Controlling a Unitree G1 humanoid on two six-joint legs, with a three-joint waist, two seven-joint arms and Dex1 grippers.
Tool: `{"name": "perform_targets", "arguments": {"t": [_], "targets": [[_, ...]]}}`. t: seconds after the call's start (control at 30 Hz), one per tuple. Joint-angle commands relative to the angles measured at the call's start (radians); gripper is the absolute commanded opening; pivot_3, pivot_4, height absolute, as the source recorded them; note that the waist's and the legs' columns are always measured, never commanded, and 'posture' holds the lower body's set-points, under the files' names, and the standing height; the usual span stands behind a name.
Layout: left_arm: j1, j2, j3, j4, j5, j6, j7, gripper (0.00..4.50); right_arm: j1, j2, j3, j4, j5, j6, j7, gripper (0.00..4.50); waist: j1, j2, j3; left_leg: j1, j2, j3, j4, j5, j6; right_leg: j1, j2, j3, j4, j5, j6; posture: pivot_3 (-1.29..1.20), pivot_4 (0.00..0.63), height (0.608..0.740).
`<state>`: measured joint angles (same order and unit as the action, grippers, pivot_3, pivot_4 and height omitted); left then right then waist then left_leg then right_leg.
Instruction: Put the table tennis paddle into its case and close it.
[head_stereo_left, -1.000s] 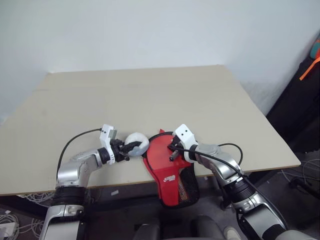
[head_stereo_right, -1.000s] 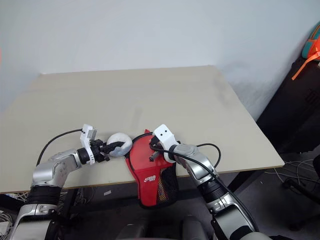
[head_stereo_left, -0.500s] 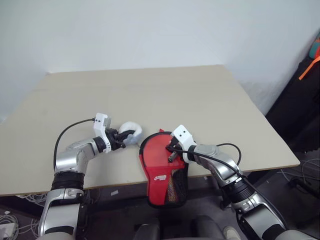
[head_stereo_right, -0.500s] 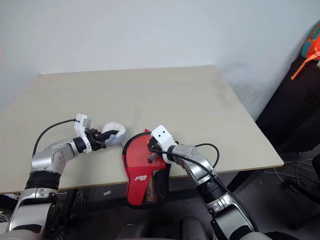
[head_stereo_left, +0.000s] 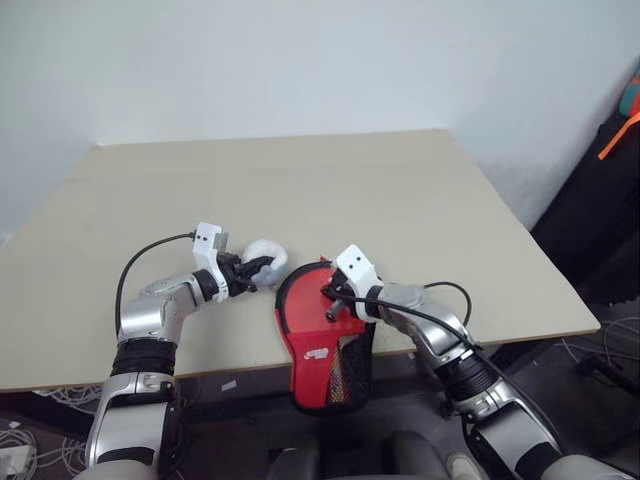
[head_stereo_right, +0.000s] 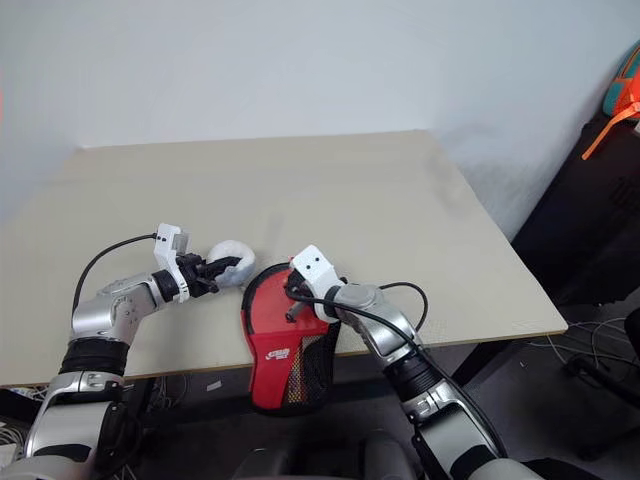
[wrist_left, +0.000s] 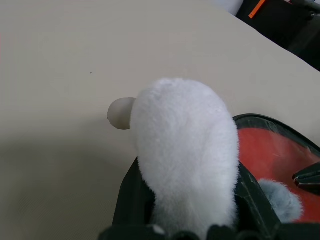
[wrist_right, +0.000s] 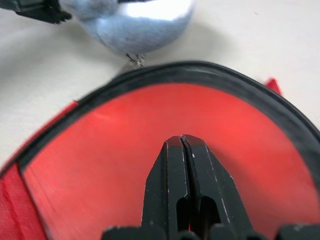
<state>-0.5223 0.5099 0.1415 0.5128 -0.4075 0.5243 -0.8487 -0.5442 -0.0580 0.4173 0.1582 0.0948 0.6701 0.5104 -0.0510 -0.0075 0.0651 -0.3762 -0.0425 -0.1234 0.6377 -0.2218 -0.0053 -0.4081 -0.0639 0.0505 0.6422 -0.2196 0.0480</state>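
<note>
Pale wall behind, and a beige table (head_stereo_left: 300, 180) runs bare to its far edge; everything sits at the near edge. The case (head_stereo_left: 325, 345) lies there, its round end on the table and its mesh-panelled handle end hanging over the near edge. The table tennis paddle (wrist_right: 150, 125) is not in sight, most likely already inside: the red face within the black rim is the case's own smooth front panel.

The right gripper (head_stereo_left: 331, 300) has its two fingers pressed fully together, tips resting on or just above the red face near the round end; it holds nothing I can see. The left gripper (head_stereo_left: 262, 268), to the left of the case, is narrowly closed around a fluffy white pom-pom charm (wrist_left: 185, 150), which a small metal link (wrist_right: 134, 60) joins to the case's rim, probably at the zip pull.

Over the last second the case has slid to the left along the table edge with the right gripper on it, while the left gripper has lifted the charm up and away toward the far left. I judge the zip run is being started: the right hand steadies the case, and the left must draw the pull round the rim.
</note>
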Motion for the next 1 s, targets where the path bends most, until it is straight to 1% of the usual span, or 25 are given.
{"name": "perform_targets", "arguments": {"t": [0.03,0.4,0.6,0.83,1.0], "targets": [[-0.016,0.001,0.019,-0.041,-0.003,-0.021,0.005,0.63,-0.025,0.017,0.008,0.004,-0.015,-0.035,0.009,0.0,0.0,0.0,0.0,0.0,0.0,0.0,0.0,0.0,0.0,0.0,0.0,0.0,0.0,0.0,0.0,0.0,0.0,0.739],[-0.002,-0.002,0.022,-0.061,-0.006,-0.012,0.019,0.63,-0.02,0.075,0.012,0.106,-0.034,-0.108,0.018,0.0,-0.001,0.0,0.0,0.0,0.0,0.0,0.0,0.0,0.0,0.0,0.0,0.0,0.0,0.0,0.0,0.0,0.0,0.739],[0.0,0.002,0.024,-0.061,-0.004,-0.018,0.024,0.63,-0.02,0.087,0.013,0.142,-0.045,-0.137,0.022,0.0,-0.001,0.0,0.0,0.001,0.0,0.0,0.0,0.0,0.0,0.0,0.0,0.0,0.0,0.0,0.0,0.0,0.0,0.739],[-0.067,0.012,0.018,0.041,0.034,-0.078,0.031,0.63,-0.01,0.08,0.014,0.17,-0.061,-0.159,0.039,0.0,-0.001,0.0,0.0,0.001,0.0,0.0,0.0,0.0,0.0,0.0,0.0,0.0,0.001,0.0,0.0,0.0,0.0,0.739],[-0.143,0.005,0.003,0.145,0.075,-0.14,0.037,0.63,-0.011,0.079,0.01,0.185,-0.07,-0.168,0.046,0.0,-0.001,0.0,0.0,0.001,0.0,0.0,0.0,0.001,-0.001,0.001,0.001,0.0,0.001,0.0,-0.001,0.0,0.0,0.739]]}}
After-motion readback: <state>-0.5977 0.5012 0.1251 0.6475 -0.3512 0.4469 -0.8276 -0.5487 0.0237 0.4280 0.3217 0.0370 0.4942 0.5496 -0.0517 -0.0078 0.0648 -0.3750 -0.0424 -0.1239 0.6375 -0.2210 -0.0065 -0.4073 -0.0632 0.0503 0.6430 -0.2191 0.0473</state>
